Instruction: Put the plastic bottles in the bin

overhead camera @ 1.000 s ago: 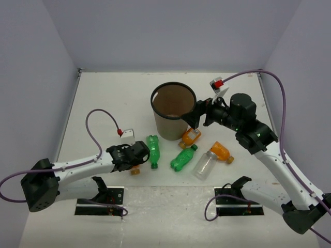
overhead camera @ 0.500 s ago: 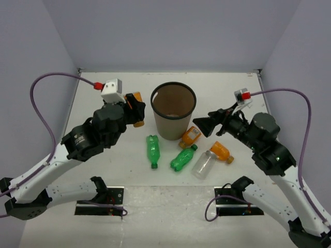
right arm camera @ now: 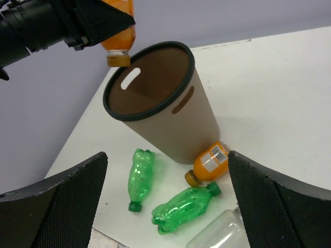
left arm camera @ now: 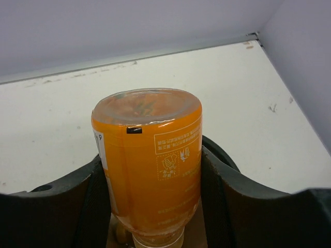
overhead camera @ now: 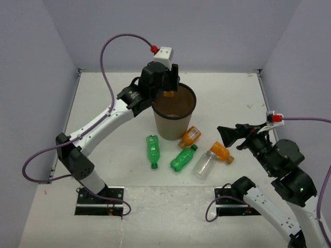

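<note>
- Hanging cap-down over the open mouth of the bin (overhead camera: 170,126), an orange bottle (left arm camera: 147,165) is pinched round its middle by the left fingers (left arm camera: 77,206); letting go should drop it straight in.
- The right fingers (right arm camera: 72,201) are spread and empty, held back above the worktop (overhead camera: 103,103), probably to keep clear.
- Two green bottles (overhead camera: 152,150), a clear bottle (overhead camera: 204,164) and two orange ones (overhead camera: 221,151) lie by the bin's foot, awaiting collection.
</note>
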Controlling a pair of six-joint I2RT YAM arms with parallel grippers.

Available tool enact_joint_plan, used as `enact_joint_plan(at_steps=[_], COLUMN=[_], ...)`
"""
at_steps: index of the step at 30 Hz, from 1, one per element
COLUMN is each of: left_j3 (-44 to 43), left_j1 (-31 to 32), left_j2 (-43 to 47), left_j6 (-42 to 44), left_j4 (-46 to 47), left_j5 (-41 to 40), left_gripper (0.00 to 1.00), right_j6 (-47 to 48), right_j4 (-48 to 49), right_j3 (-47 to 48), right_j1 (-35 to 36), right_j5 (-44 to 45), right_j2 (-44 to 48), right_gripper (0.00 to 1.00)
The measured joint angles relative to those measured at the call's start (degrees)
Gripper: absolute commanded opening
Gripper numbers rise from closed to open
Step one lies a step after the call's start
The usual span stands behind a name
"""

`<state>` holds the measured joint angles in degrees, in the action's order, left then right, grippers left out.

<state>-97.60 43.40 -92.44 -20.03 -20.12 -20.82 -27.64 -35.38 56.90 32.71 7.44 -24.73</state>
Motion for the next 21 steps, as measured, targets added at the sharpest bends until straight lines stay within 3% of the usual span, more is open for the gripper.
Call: enact_joint_plan(at_steps=[2,3,6,14,21], left_j3=[0.98,1.88,3.93,9.46,19.56], left_j1=[0.09,0.13,0.44,0.81,8.26], left_j2=[-1.64,-1.73,-1.29,7.21,24.06], left_j6=[0.13,0.13,-0.28,-0.61,-9.18], left_j4=[1.25,1.84,3.78,5.42,-4.09], left_j5=[3.13,4.26,6.21,4.96,-9.03], left_gripper=[0.61,0.81,0.99,1.00,1.00], right_j6=[0.33,0.55,1.09,2.19,2.91], right_j4=[-1.55,-2.10,-3.39,-4.42,-4.37], right_j3=[-0.07,-0.09,-0.26,-0.44,-1.51], right_j1=[0.00,0.00,0.00,0.00,0.00], right_j5=[1.09,1.51,2.12,2.10,2.45], right_j2=[0.83,0.94,0.96,-1.25,-3.02], right_gripper=[0.99,0.99,0.99,0.99,0.99])
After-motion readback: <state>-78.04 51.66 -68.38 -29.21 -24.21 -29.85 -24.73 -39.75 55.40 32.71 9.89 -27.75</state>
